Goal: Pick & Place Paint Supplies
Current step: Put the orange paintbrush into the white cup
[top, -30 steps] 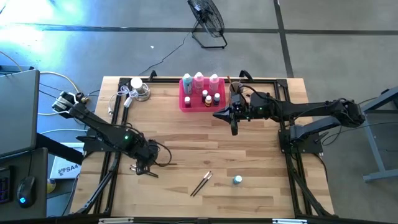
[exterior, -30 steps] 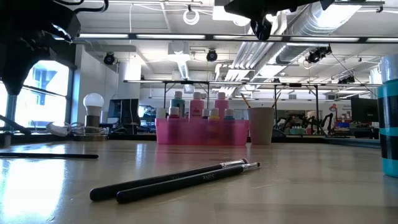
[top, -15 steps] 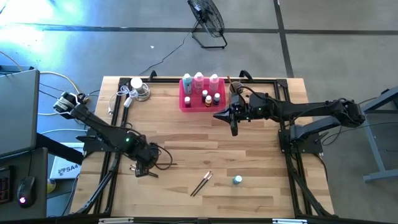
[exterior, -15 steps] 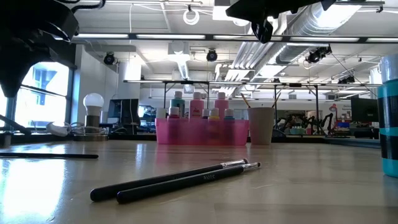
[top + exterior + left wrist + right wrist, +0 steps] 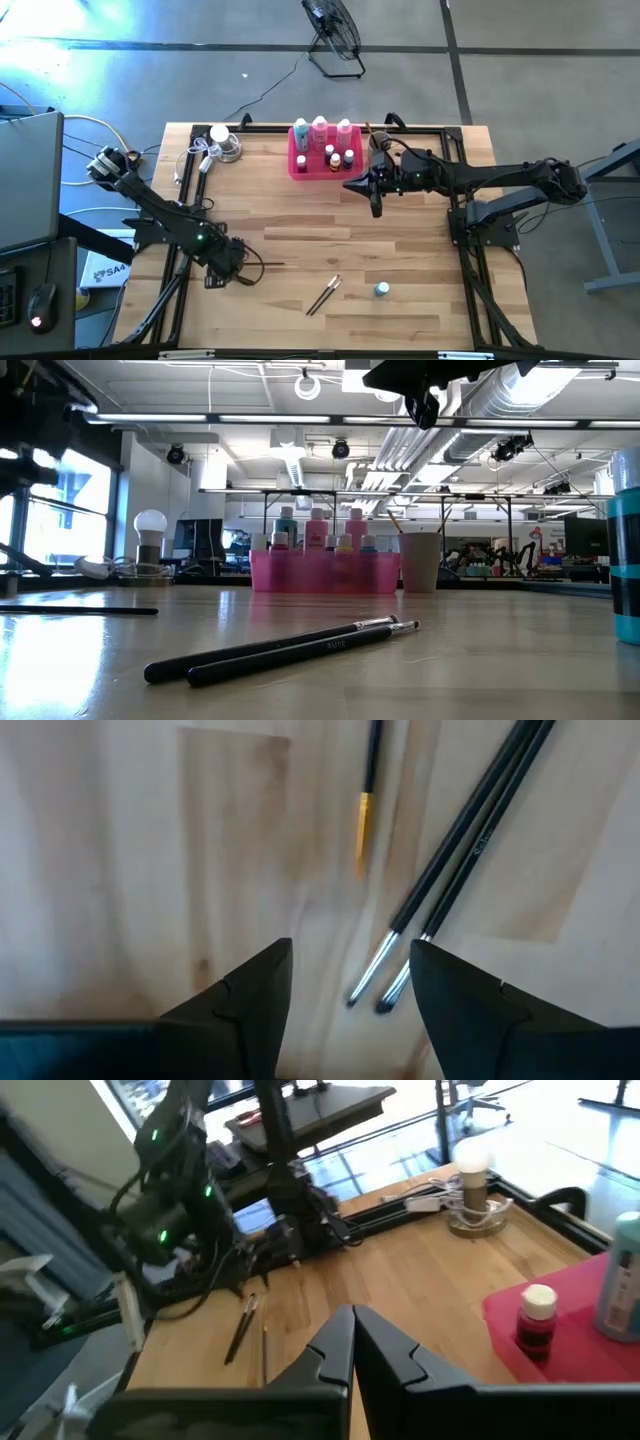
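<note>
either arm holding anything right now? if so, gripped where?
Nothing held. Left gripper hangs open above the paintbrushes; right gripper is shut on nothing beside the pink tray.

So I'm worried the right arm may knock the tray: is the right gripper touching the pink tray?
Apart. The low view shows the right gripper hanging high above the table, with open air between it and the pink tray on the wood.

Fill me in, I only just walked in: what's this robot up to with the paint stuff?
It is tidying paint supplies. The left gripper hangs open low over the table's left side, by a thin brush, holding nothing. The right gripper is shut and empty, waiting beside the pink tray that already holds several bottles. Two paintbrushes and a small teal bottle lie loose on the table.
</note>
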### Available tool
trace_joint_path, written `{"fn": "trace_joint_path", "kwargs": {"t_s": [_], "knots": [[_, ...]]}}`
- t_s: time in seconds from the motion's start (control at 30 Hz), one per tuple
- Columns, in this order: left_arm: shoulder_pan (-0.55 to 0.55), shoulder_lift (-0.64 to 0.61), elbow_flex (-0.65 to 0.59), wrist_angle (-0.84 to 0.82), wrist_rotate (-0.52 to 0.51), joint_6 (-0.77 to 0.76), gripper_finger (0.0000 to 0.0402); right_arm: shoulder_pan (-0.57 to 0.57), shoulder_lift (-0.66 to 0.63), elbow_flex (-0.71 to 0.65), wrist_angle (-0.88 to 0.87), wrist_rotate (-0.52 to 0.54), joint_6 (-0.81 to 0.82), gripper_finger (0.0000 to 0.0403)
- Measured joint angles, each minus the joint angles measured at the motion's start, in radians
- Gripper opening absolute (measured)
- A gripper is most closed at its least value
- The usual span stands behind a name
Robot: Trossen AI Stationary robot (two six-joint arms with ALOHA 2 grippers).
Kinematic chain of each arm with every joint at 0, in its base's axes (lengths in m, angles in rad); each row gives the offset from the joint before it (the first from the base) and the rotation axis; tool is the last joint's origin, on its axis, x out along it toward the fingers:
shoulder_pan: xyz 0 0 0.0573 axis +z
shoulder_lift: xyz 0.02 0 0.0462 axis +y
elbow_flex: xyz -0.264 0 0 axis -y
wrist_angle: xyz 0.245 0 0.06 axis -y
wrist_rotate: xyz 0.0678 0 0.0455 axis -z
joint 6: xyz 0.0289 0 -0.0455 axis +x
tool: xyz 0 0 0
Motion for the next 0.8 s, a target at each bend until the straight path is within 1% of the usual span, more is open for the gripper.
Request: {"fn": "trace_joint_path", "kwargs": {"t_s": [0.07,0.17,0.33,0.47,0.57,0.7,0.8], "knots": [[0.000,0.000,-0.045,0.079,0.026,0.000,0.0198,0.001,0.000,0.000,0.000,0.030,0.023,0.0002],[0.000,0.000,-0.081,0.164,0.030,0.000,0.0198,0.001,0.000,0.000,0.000,0.046,0.051,0.0002],[0.000,0.000,-0.085,0.179,-0.016,0.032,0.0198,0.001,0.000,0.000,0.000,0.046,0.052,0.0002],[0.000,0.000,-0.085,0.176,-0.021,0.075,0.0198,0.001,0.000,0.000,0.000,0.048,0.051,0.0002],[0.000,0.000,-0.091,0.179,-0.046,0.077,0.0198,0.001,0.000,0.000,0.000,0.073,0.049,0.0002],[0.001,0.000,-0.122,0.207,-0.046,0.072,0.0198,0.001,0.000,0.000,0.000,0.098,0.049,0.0002],[0.001,0.000,-0.149,0.251,-0.038,0.072,0.0198,0.001,0.000,0.000,0.000,0.098,0.049,0.0002]]}}
